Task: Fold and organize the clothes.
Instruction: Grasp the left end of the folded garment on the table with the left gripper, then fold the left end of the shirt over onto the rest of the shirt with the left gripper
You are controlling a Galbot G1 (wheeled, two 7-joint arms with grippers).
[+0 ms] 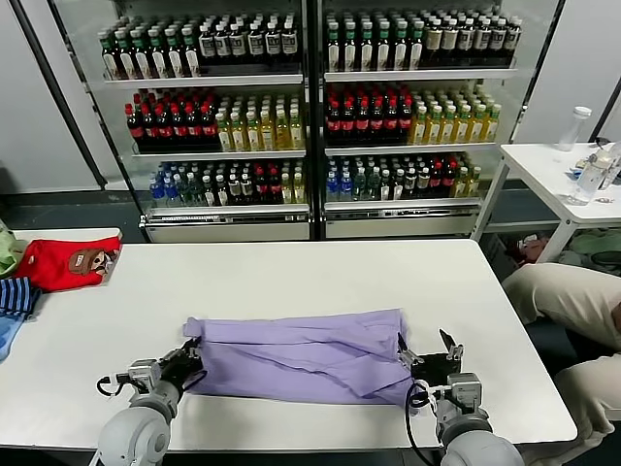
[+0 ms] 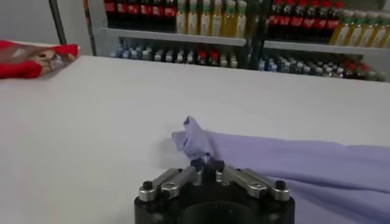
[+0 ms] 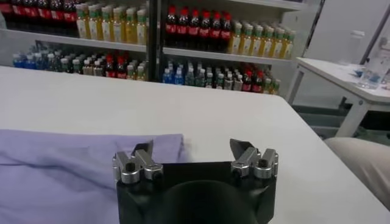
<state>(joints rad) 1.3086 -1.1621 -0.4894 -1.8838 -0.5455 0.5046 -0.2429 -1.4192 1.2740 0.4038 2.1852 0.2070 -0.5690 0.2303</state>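
The clothes (image 1: 301, 354), a lavender T-shirt, lie folded into a wide band on the white table (image 1: 291, 277) near its front edge. My left gripper (image 1: 191, 357) is at the shirt's left end. In the left wrist view this gripper (image 2: 208, 161) is shut on a bunched corner of the clothes (image 2: 292, 161), which puckers up just beyond the fingertips. My right gripper (image 1: 427, 348) is at the shirt's right end. Seen from the right wrist, it (image 3: 192, 149) stands open, low over the edge of the clothes (image 3: 61, 164), with nothing between its fingers.
A red garment with a cartoon print (image 1: 68, 262) and a blue striped garment (image 1: 15, 296) lie at the table's far left. Glass-door coolers full of bottles (image 1: 310, 107) stand behind. To the right are a small white table (image 1: 563, 170) and a person's beige trousers (image 1: 563, 301).
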